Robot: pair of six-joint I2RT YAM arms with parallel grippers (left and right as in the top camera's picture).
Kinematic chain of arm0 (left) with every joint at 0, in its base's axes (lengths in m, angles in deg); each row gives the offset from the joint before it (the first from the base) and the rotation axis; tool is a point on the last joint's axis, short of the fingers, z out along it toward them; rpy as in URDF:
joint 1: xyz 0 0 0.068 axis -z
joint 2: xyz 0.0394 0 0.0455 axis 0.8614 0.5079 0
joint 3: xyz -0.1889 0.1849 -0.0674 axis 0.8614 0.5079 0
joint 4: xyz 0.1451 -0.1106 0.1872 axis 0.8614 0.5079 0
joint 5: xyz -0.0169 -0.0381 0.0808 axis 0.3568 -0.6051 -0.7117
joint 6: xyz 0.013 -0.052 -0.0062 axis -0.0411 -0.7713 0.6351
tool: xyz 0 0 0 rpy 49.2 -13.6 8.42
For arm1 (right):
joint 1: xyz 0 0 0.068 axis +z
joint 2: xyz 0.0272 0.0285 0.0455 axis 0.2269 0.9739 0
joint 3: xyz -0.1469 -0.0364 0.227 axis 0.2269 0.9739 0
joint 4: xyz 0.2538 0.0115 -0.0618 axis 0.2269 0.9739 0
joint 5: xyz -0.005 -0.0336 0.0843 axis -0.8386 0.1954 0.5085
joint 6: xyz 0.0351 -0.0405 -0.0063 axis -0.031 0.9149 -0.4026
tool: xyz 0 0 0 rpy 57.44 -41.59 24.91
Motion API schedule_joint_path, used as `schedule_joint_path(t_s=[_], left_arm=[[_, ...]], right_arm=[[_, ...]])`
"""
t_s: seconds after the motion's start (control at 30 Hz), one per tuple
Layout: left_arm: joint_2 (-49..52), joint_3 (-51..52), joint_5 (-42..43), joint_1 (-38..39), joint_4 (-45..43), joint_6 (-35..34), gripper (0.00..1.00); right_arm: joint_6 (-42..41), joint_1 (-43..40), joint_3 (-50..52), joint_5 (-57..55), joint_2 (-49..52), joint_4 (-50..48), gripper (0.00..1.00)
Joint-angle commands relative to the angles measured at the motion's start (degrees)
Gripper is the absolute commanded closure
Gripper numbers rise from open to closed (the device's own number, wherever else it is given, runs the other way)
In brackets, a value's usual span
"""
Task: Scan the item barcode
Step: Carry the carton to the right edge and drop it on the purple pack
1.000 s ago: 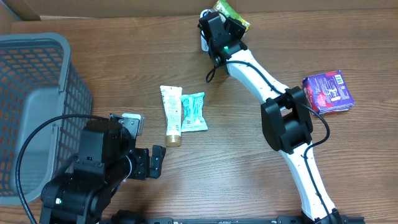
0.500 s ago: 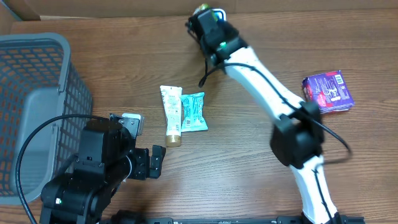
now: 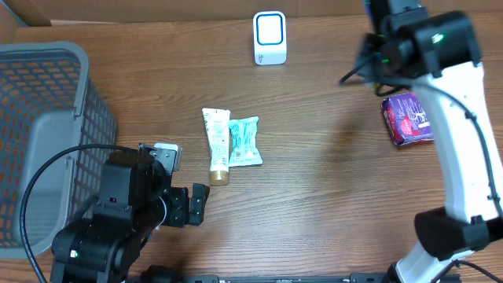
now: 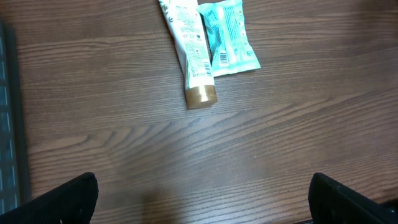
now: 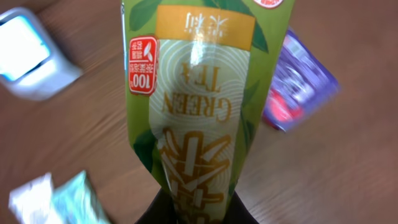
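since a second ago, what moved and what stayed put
The right arm swung from the scanner rightward toward the purple packet, its jaws shut on the green tea packet throughout. Tube, teal sachet, basket and left arm stayed put.

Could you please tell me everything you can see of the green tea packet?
The tea packet is a glossy green pouch with leaf art, a yellow band, a pale panel printed GREEN TEA and a red 100% badge. The shut right hand pinches its narrow end, holding it above the table; nothing else touches it. The print reads upside down in the wrist view.
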Motion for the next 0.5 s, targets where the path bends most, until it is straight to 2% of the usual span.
schedule_joint_path(t_s=[0.0,0.23,0.4,0.47], left_arm=[[-0.02,-0.09,-0.63,-0.26,-0.17,-0.55,0.00],[-0.02,-0.09,-0.63,-0.26,-0.17,-0.55,0.00],[-0.02,-0.09,-0.63,-0.26,-0.17,-0.55,0.01],[-0.02,-0.09,-0.63,-0.26,-0.17,-0.55,0.00]], right_arm=[[-15.30,-7.61,5.11,-0.09,0.72,-2.19,0.96],[-19.34,-15.13,24.50,5.18,0.72,-14.75,0.96],[-19.34,-17.88,37.66,10.03,0.72,-25.81,0.85],[-19.32,-18.45,40.61,10.05,0.72,-28.28,0.73]])
